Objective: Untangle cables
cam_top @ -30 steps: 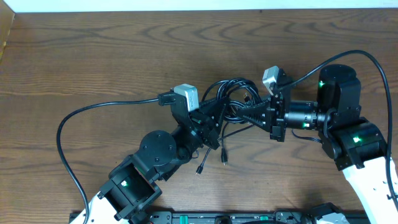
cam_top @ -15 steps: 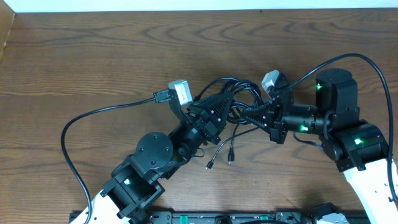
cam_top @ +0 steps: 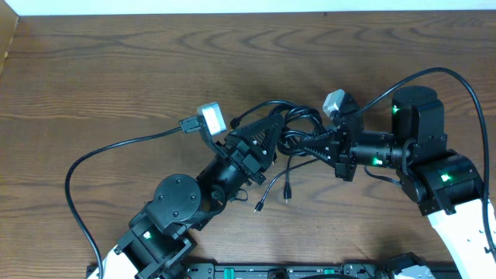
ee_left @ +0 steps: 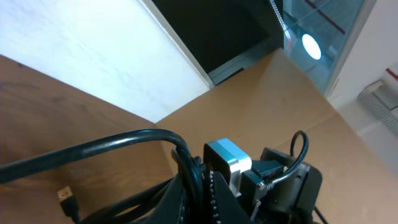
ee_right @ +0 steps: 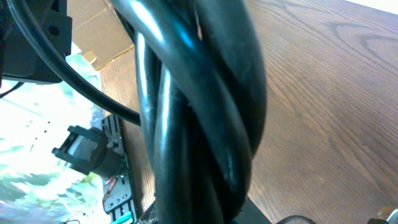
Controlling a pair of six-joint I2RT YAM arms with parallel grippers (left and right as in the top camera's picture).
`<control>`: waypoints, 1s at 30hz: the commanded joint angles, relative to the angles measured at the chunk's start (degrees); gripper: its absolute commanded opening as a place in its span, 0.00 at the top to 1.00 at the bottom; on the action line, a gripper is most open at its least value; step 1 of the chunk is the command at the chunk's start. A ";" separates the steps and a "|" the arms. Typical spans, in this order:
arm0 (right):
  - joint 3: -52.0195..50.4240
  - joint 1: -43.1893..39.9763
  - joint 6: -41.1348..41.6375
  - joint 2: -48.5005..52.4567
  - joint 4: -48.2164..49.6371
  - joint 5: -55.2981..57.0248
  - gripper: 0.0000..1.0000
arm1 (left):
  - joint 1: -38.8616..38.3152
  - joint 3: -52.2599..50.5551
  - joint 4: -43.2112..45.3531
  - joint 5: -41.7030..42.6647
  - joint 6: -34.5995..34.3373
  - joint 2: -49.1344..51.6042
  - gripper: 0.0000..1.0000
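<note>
Grained wooden table (cam_top: 116,70) — glossy black cables (cam_top: 298,116) coil.

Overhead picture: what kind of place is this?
Probably a robot lab or workshop: the robot's left arm and right arm stand at a wooden table with tangled black cables between them.

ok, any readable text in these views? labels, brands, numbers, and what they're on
No text can be read in any view.
cables: plain black, no print visible.
grey camera housing on the left wrist: no visible marking.
grey camera housing on the right wrist: no visible marking.
rail at the table's front edge: small marks, too small to read.
</note>
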 commanded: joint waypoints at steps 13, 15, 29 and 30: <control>-0.50 -0.66 0.00 0.39 -1.22 5.07 0.99 | 1.20 1.66 2.49 -12.37 -13.14 -3.06 0.92; -0.50 -0.66 0.00 0.39 -1.20 5.05 0.99 | 1.20 1.66 2.45 -12.33 -11.96 -3.06 0.92; -0.50 -0.66 -0.02 0.37 -0.72 1.27 0.99 | 1.18 1.66 -10.75 -10.03 27.04 -3.04 0.60; -0.50 -0.66 0.00 0.37 -0.59 1.07 0.99 | 1.20 1.66 -10.69 -8.63 27.04 -3.04 0.60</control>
